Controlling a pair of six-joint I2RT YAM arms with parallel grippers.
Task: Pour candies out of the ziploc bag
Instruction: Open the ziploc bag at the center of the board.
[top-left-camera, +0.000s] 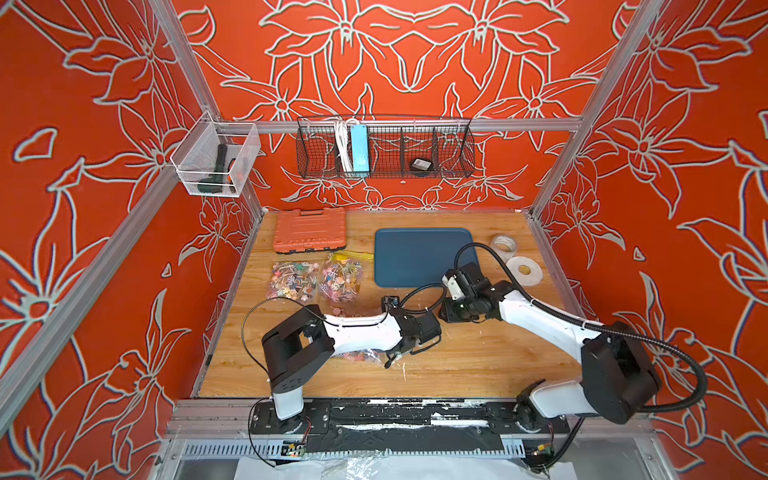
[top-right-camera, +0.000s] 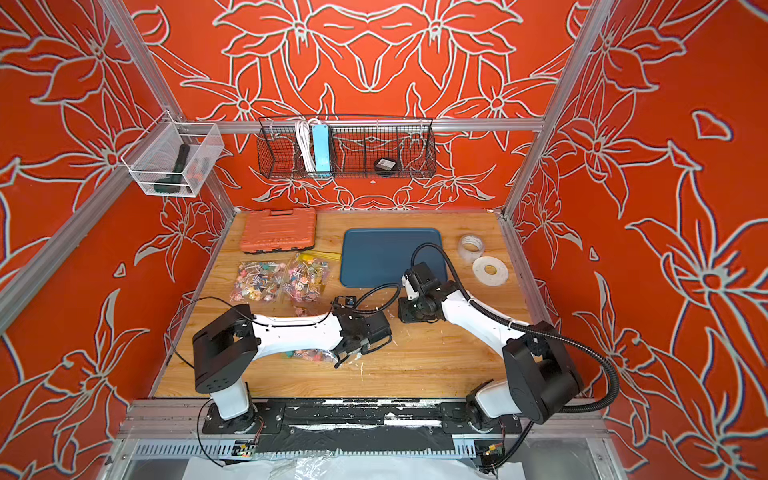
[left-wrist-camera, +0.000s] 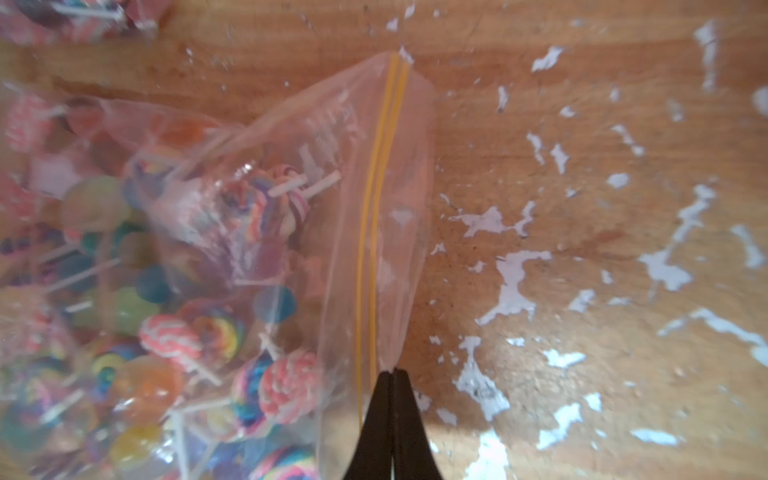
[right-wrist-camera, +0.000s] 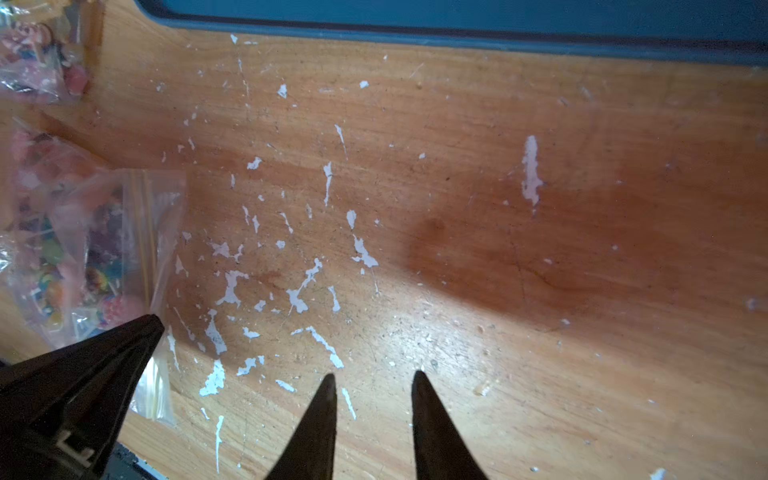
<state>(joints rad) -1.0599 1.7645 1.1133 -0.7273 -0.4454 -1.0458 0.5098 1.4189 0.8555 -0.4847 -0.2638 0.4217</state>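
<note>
**A:** What sat at the left of the table?

**B:** An orange case lay against the back wall. In front of it were a spare bag and a second spare bag, side by side, both full of lollipops.

**A:** And the ziploc bag?

**B:** The ziploc bag lay nearer the front edge. In both top views it was partly hidden under the left arm. The candies were inside it, swirled and plain lollipops on thin white sticks. They were heaped towards the end away from the yellow zip strip.

**A:** How did the left gripper stand?

**B:** The left gripper was pinched tight on the bag's clear lip, just outside the zip strip and about midway along it. Its black fingers met with only plastic between them. I couldn't tell whether the bag was raised off the wood.

**A:** And further right?

**B:** A blue tray lay flat at the back, about the middle. The right gripper pointed down at bare, paint-flecked wood between the bag and the tray. Its jaws stood a narrow way apart and gripped nothing. It was near the left gripper but clear of it.

**A:** And at the far right?

**B:** A clear tape roll and a white tape roll lay just beside each other, by the right wall.
</note>
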